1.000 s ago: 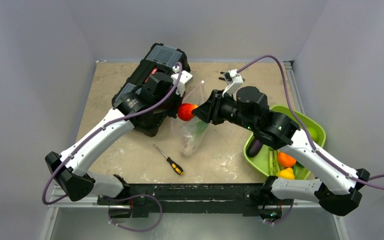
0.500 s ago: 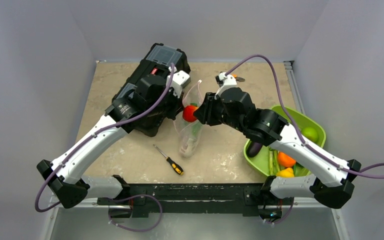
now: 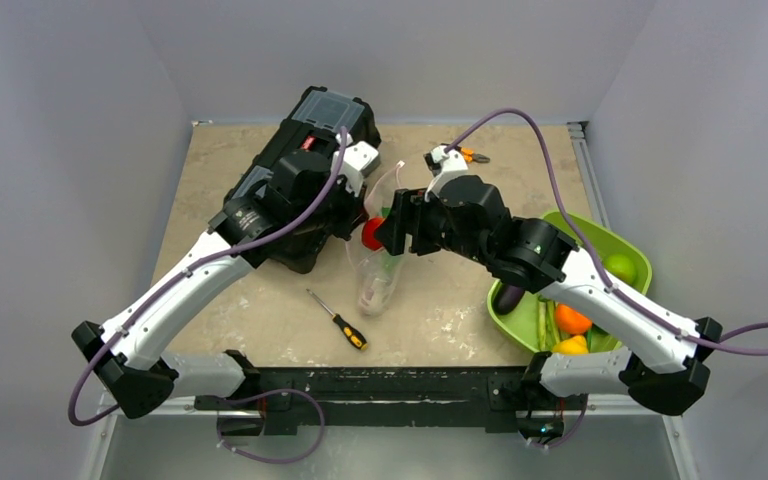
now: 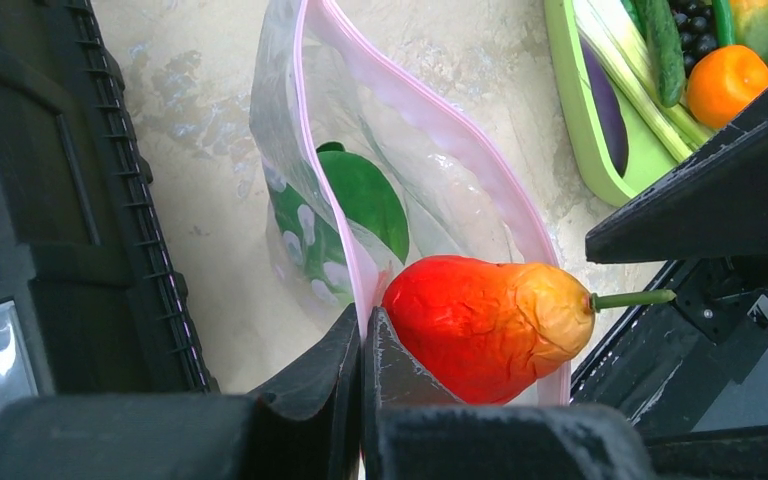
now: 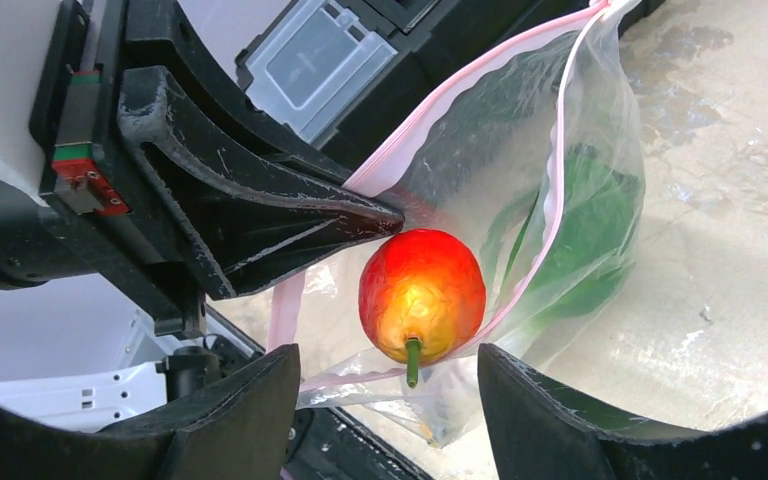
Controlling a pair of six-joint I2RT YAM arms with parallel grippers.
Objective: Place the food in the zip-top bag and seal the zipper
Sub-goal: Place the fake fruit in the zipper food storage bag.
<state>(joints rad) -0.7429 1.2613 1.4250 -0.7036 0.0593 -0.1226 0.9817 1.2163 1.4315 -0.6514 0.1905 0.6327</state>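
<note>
Top: red fruit (image 3: pixel 370 234) at the mouth of the zip-top bag (image 3: pixel 378 282), both arms converged there, toolbox (image 3: pixel 300 165) alongside.
Left wrist: left gripper (image 4: pixel 363 350) pinched tight on the pink zipper (image 4: pixel 363 290), fruit in the opening.
Right wrist: right gripper (image 5: pixel 388 375) spread wide, holding nothing, clear of fruit.

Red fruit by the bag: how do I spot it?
Start at the black toolbox; beside it is the clear zip-top bag, its mouth held open. The red fruit sits in that mouth. It fades red to yellow with a thin green stem; the piece deeper in the bag is plain green.
</note>
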